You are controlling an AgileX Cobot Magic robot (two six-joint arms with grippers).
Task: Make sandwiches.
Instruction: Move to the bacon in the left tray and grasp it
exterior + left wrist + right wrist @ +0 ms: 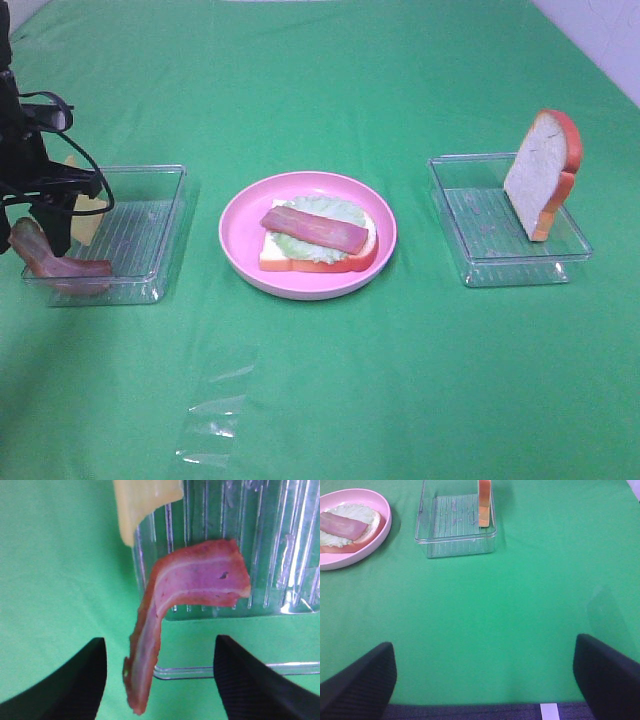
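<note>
On the pink plate (240, 240) lies a partial sandwich (318, 240): a bread slice, lettuce and one bacon strip on top; it also shows in the right wrist view (347, 527). A second bacon strip (60, 262) drapes over the front-left rim of the left clear tray (150, 225); in the left wrist view it (195, 577) hangs over the rim. Yellow cheese (142, 500) lies in that tray. My left gripper (159, 642) is open just above the bacon, one finger on each side. A bread slice (543, 172) leans upright in the right tray (480, 225). My right gripper (482, 645) is open and empty.
A piece of clear plastic film (215, 420) lies on the green cloth at the front left. The right tray (455, 522) stands ahead of the right gripper, beside the plate (382, 535). The left arm (30, 160) stands over the left tray's outer side.
</note>
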